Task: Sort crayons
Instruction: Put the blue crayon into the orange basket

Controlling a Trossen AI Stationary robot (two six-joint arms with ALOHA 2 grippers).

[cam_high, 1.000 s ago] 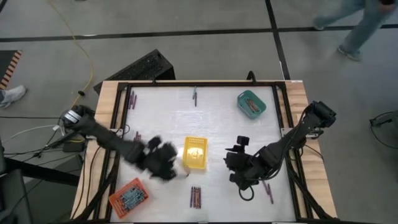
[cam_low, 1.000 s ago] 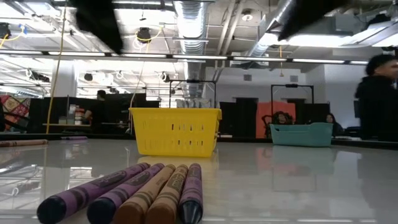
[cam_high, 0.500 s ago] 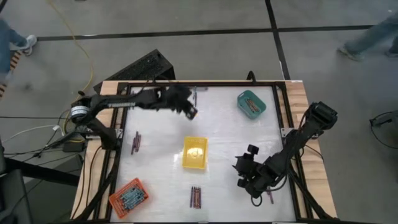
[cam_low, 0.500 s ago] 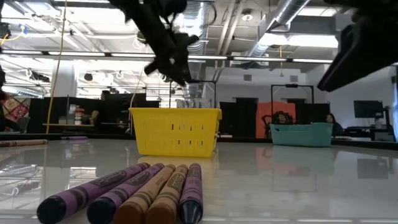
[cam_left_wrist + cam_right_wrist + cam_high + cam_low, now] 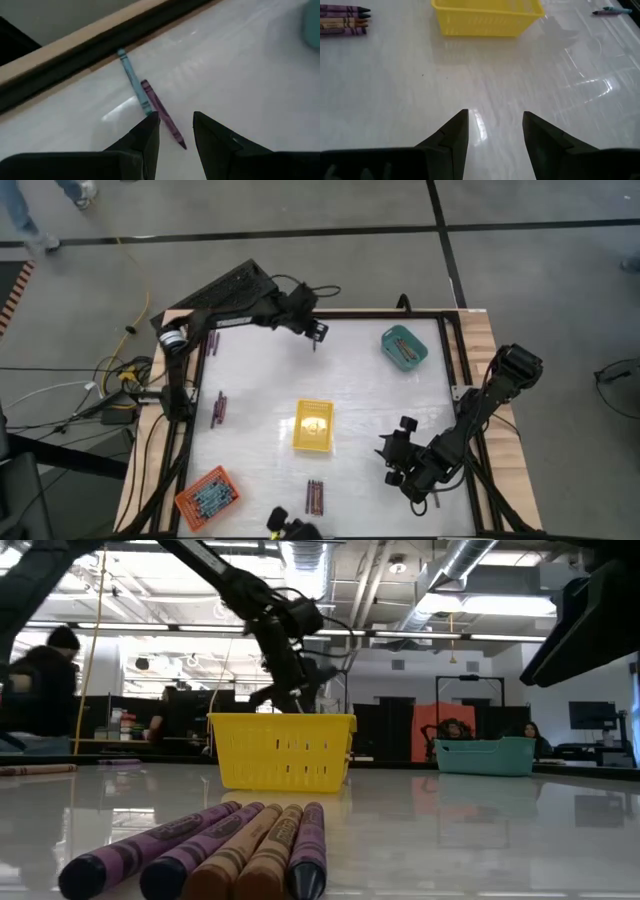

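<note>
High view: we see the left end effector (image 5: 316, 332) at the worktop's (image 5: 260, 380) far edge, the right end effector (image 5: 418, 480) near the front. Left wrist view: fingers parted, empty, blue crayon (image 5: 133, 81) and purple crayon (image 5: 160, 107) just ahead. Right wrist view: parted, empty, yellow tray (image 5: 487, 17) beyond.

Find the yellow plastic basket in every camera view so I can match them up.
High view: yellow plastic basket, table centre.
Low view: centre, behind the row of crayons.
Left wrist view: not in it.
Right wrist view: top middle.
Shared landmark: the same row of purple and brown crayons beside the basket.
</note>
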